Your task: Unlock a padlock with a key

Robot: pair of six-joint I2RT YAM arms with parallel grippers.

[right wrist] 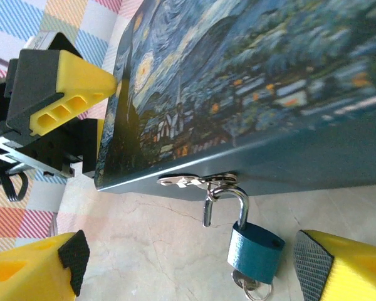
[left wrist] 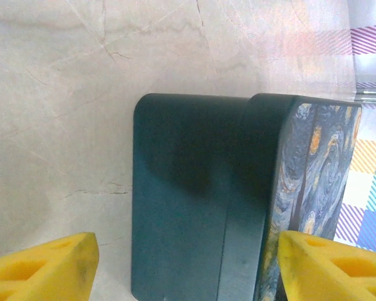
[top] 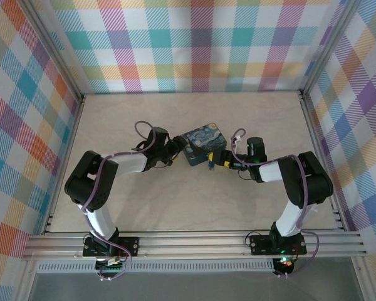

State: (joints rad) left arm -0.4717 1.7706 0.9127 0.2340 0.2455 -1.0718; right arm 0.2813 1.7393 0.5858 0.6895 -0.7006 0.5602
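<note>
The small blue padlock [right wrist: 257,251] hangs by its silvery shackle from the hasp [right wrist: 194,182] on the side of the dark-blue starry-night box [right wrist: 250,75]. One end of the shackle stands free of the body. A key [right wrist: 250,287] with a ring sticks out of the lock's underside. My right gripper [right wrist: 191,263] is open, its fingers wide on either side of the lock, and the right pad [right wrist: 313,266] is close to it without touching. In the top view this gripper [top: 216,162] sits at the box's [top: 203,145] near side. My left gripper [left wrist: 188,244] is open and straddles the box's [left wrist: 194,188] end.
The box lies in the middle of a pale marbled table [top: 175,200]. Checked cloth walls [top: 200,44] on a metal frame enclose it on three sides. The left gripper's yellow finger [right wrist: 69,84] stands at the box's far corner in the right wrist view.
</note>
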